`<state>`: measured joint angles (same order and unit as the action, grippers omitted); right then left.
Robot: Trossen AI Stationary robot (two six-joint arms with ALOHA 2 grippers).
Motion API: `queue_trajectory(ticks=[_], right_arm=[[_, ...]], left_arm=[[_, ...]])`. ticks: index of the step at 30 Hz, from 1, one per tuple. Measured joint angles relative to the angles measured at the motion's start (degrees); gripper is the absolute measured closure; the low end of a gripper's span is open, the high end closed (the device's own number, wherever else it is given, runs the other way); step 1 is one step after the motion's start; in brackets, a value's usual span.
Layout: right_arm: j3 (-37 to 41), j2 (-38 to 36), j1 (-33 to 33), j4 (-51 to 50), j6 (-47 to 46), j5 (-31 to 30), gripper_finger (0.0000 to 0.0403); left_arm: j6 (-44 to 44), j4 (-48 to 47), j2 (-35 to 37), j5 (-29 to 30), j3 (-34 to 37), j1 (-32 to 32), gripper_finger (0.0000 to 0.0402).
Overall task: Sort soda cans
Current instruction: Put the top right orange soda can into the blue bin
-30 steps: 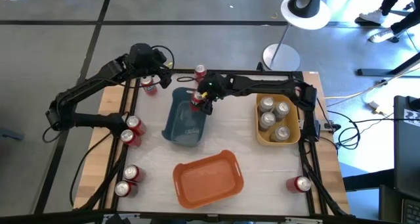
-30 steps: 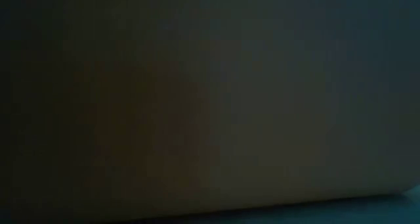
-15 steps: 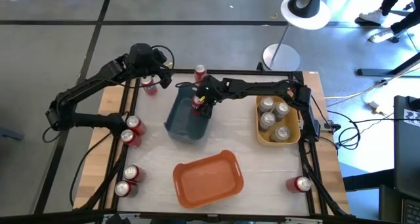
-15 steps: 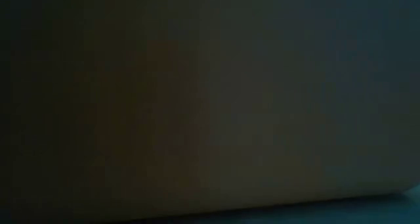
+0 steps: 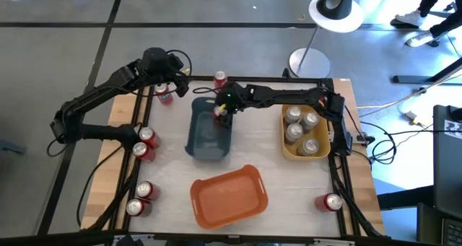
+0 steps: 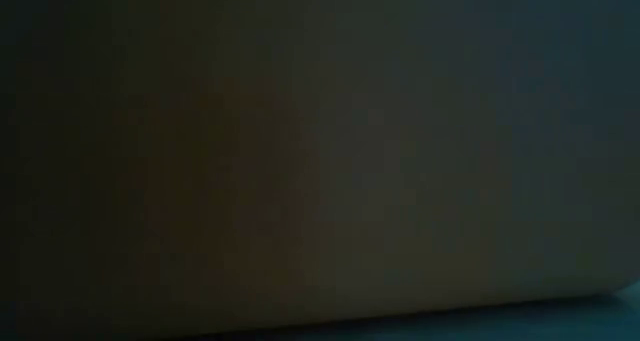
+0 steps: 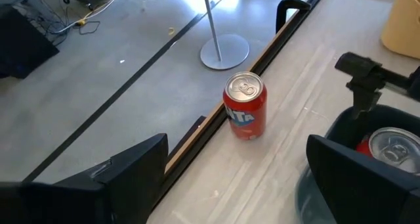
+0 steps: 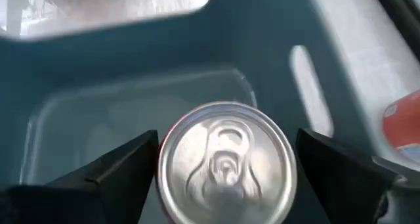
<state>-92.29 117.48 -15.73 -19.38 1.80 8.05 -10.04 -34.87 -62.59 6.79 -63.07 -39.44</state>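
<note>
Inside the blue bin [image 5: 206, 141], the right gripper [image 5: 222, 113] grips a red can [image 5: 218, 112], label unreadable.

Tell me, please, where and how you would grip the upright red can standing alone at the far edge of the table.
Judging by its pose, grip the red can around its round side wall at mid-height, coming in level from the left gripper's side, whose open fingers already frame it. It stands upright with free space around it. The table's edge rail runs close behind, so one finger gets little room.
</note>
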Motion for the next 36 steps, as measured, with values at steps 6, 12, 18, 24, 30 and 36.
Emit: queue_trajectory(ticks=[6, 12, 18, 24, 30, 36], right_arm=[[-4.9, -1.7, 0.0, -2.4, 0.3, -3.7, 0.0043], [-11.8, -1.7, -1.8, -4.0, 3.7, -13.2, 0.0043], [-12.0, -0.5, -7.3, -0.1, 1.8, -16.2, 0.0043], [-11.9, 3.7, -9.7, 5.7, -1.5, -14.6, 0.0042], [-11.9, 7.4, -9.8, 8.9, -3.5, -16.4, 0.0042], [-11.9, 9.5, -9.9, 8.8, -3.9, -20.7, 0.0042]], left_arm=[[0.0, 0.0, 0.0, 0.0, 0.0, 0.0, 0.005], [0.0, -0.2, 0.0, 0.0, 0.0, 0.0, 0.005], [0.0, -0.5, 0.0, 0.0, 0.0, 0.0, 0.005], [-0.6, -0.4, 0.0, 0.0, 0.0, 0.0, 0.005], [-0.9, -0.4, 0.0, 0.0, 0.0, 0.0, 0.005], [-0.9, -0.3, 0.0, 0.0, 0.0, 0.0, 0.005]])
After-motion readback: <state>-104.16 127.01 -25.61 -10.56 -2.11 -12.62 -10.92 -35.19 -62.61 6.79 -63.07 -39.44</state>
